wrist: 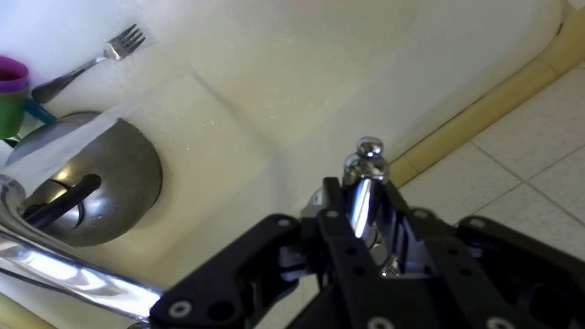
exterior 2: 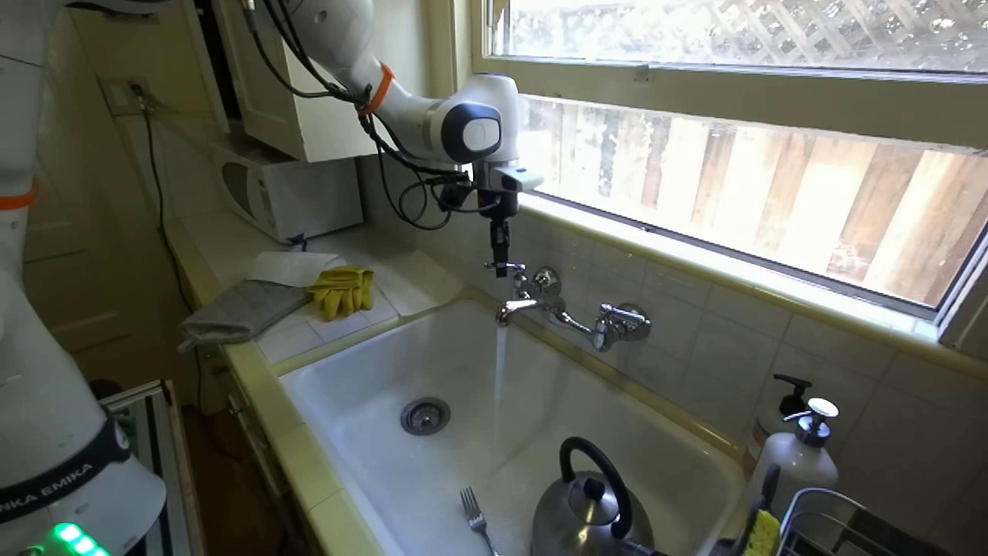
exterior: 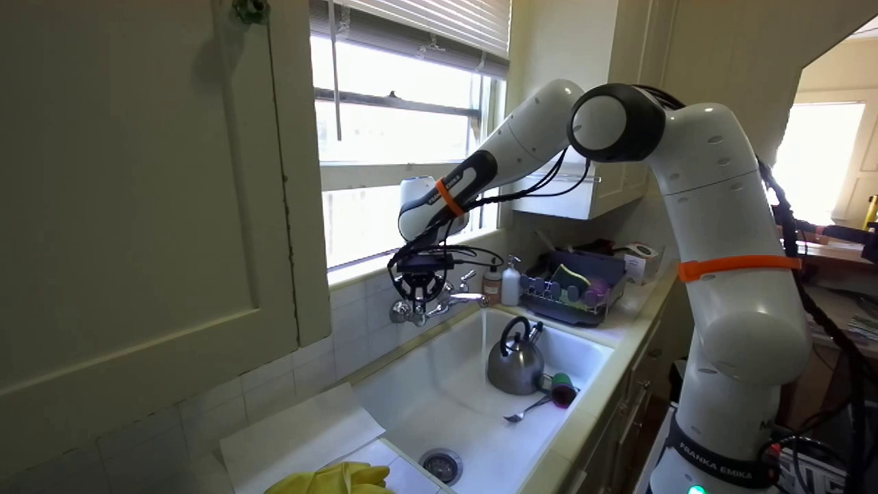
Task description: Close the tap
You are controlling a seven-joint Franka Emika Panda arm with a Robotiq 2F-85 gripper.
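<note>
Turning the slim silvery lever handle (wrist: pixel 365 173) looks like the step in hand, and it will probably go best as a slow arc about its own pivot, rotating with the handle rather than dragging it sideways. Going by an exterior view, at the left end of the small chrome wall-mounted tap (exterior 2: pixel 557 310) the black jaws are clamped on that lever, its rounded tip poking out past them; polished metal may slip, so the hold should be firm and square. Which direction closes it I cannot tell, so the thin pale stream of water (exterior 2: pixel 500 363) should be the guide: stop once it dies, without forcing. Just to the right, the short curved chrome spout (exterior 2: pixel 519 306) calls for care on the swing.

The tap sits on the pale tiled wall (exterior 2: pixel 695 332), above the far edge of the white sink (exterior 2: pixel 617 417). It is all bright, mirror-like metal: lever and round chrome wall plate (exterior 2: pixel 550 279) to the left, spout between, and to the right another chrome handle (exterior 2: pixel 615 318), apart from the jaws.
</note>
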